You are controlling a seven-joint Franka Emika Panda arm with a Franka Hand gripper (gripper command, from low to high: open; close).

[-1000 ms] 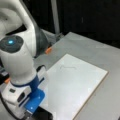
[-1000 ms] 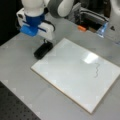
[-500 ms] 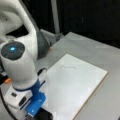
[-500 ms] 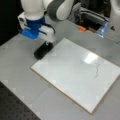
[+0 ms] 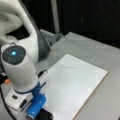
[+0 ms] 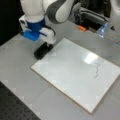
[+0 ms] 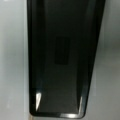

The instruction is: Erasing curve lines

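The white board (image 6: 67, 82) lies flat on the grey table, and it also shows in the other front view (image 5: 75, 87). A thin dark wavy curve line (image 6: 96, 70) sits near the board's right end, beside a bright glare spot; from the opposite side the curve line (image 5: 67, 67) appears faint near the board's far edge. My gripper (image 6: 45, 45) is at the board's upper-left corner, far from the line, open above a black eraser (image 6: 43, 50) that rests at the board's edge. In the wrist view the eraser (image 7: 62, 57) fills the picture. The gripper (image 5: 41, 112) is at the bottom edge here.
A small orange object (image 6: 81, 28) and a pale blue piece (image 6: 102, 29) lie at the table's back, near a metal frame. A dark perforated mat (image 6: 15, 107) covers the bottom-left corner. The arm's white body (image 5: 20, 67) stands over the board's left side.
The arm has come down slightly toward the eraser at the board's corner; the curve line looks the same.
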